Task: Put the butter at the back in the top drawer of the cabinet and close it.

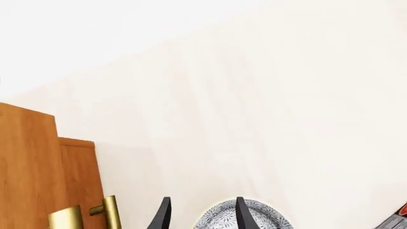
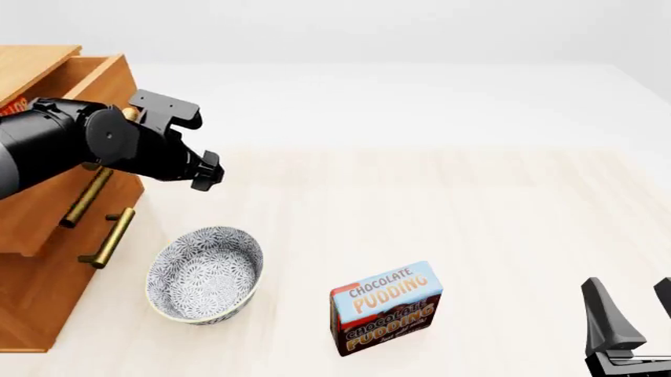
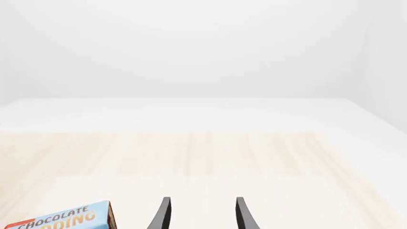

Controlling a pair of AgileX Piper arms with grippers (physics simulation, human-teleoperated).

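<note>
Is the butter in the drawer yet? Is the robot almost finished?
Looks so: a red box, likely the butter, sits inside the top drawer, which is open. The left end effector is open and empty near the cabinet. Left: push the drawer shut.

cabinet [image 2: 42,236]: I see orange-brown wood grain, lighter on top
handles [image 2: 105,237]: brass-gold bars
butter [image 2: 12,107]: I only catch a red-orange sliver at the open drawer [image 2: 100,75]
bowl [image 2: 204,275]: I read blue-grey floral pattern on white, inside and out
pudding box [image 2: 386,309]: light blue top, brown lower part, orange and white lettering, red side
left arm [image 2: 74,145]: glossy black
right gripper [image 2: 629,310]: I see dark grey fingers
table [image 2: 441,204]: pale cream wood, faint streaks
</note>
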